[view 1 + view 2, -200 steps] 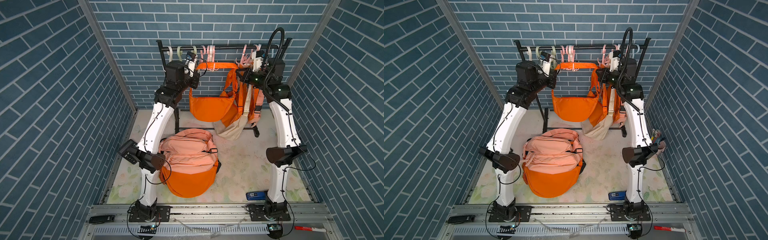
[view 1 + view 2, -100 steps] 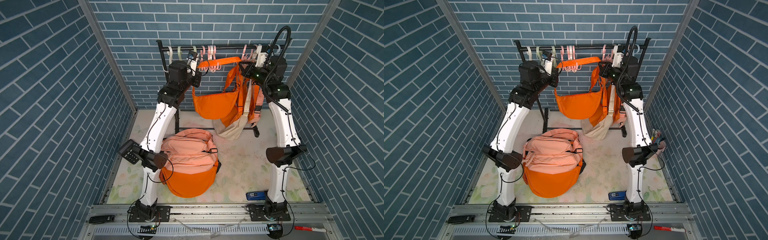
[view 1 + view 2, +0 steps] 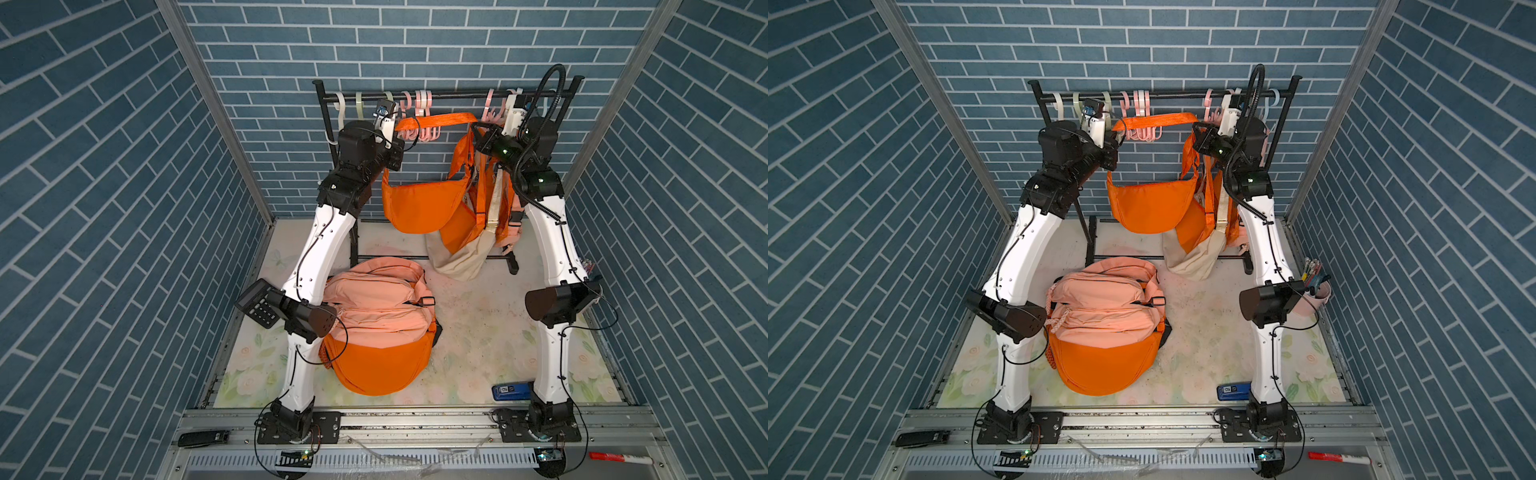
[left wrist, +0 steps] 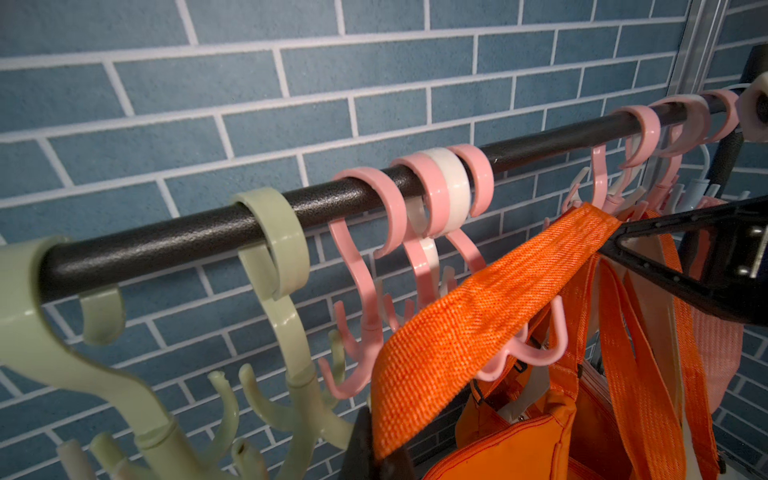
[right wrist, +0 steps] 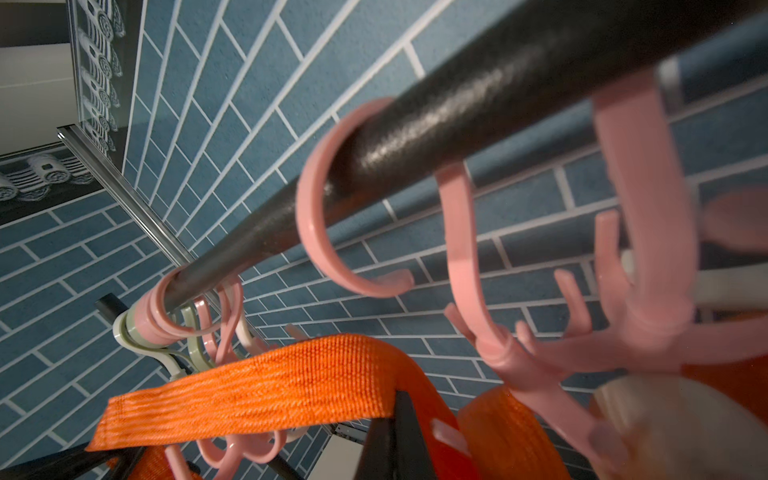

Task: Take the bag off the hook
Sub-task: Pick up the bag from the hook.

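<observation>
Rail [image 3: 457,95] was crowded: pink hooks [image 3: 423,102] sat right behind the taut strap [image 3: 436,121], and more hanging bags [image 3: 465,232] were packed at the right end. There was an open gap under the strap, above the orange bag [image 3: 419,203]. The backpack [image 3: 374,299] blocked the left floor. The mat [image 3: 478,328] beside it was passable.

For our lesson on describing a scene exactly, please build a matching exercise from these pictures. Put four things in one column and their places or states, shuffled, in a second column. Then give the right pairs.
Things
1. strap
2. backpack
3. green hook
4. marker

Places or states
A. lying on the mat
B. on the front ledge
C. stretched between the left gripper and right gripper, both shut on it
D. hanging on the rail, carrying nothing

Pairs: 1-C, 2-A, 3-D, 4-B
</observation>
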You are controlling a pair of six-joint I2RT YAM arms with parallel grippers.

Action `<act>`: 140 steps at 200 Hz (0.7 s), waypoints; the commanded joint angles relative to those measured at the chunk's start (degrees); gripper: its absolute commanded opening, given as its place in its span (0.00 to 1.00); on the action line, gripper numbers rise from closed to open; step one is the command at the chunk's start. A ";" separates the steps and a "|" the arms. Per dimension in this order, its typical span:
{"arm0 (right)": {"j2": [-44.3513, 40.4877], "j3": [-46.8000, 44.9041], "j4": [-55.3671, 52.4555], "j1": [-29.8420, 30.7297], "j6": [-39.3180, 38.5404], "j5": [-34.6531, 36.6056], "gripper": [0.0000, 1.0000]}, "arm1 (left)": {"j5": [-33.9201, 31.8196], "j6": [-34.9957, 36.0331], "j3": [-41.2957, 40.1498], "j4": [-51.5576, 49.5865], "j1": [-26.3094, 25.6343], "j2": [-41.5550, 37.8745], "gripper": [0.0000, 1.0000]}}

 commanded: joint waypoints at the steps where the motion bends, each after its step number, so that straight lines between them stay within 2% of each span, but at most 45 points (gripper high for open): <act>1: -0.35 2.56 4.88 -0.55 1.70 -0.65 0.00 | -0.04 1.10 -0.08 2.49 0.43 -1.83 0.00; 32: -4.87 0.23 2.80 -0.35 -0.92 -0.85 0.00 | -0.22 1.32 -1.42 2.53 0.41 -4.10 0.00; 82: -16.98 -12.69 2.91 1.35 -8.48 2.77 0.00 | -0.40 0.41 -5.72 2.53 0.30 -10.79 0.00; 140: -29.80 -25.08 -1.80 4.56 -14.73 9.42 0.00 | 0.52 0.05 -22.35 4.96 0.24 -24.91 0.00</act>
